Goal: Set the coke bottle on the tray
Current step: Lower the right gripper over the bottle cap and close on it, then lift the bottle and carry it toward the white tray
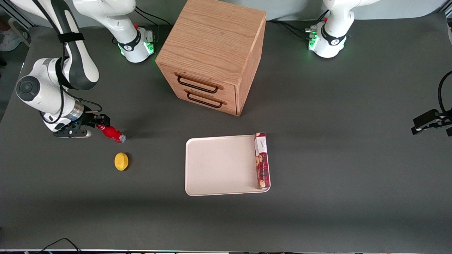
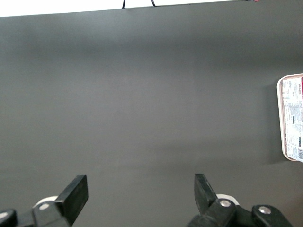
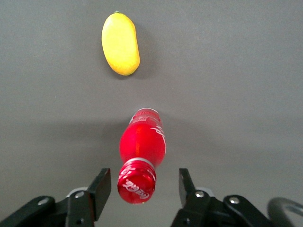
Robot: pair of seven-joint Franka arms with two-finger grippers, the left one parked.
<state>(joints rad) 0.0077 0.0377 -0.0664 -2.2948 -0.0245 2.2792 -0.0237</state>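
Gripper [image 3: 144,187] open astride cap of coke bottle [image 3: 142,151], fingers clear of it, mango [image 3: 120,43] nearby, tray [image 1: 219,165] well apart

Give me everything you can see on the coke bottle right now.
The coke bottle is small, bright red and glossy like plastic, contoured, with a red cap bearing white script and a silvery base. It stands upright on the dark table, farther from the front camera than the mango. The gripper is open, fingers either side of the cap, not visibly touching it.
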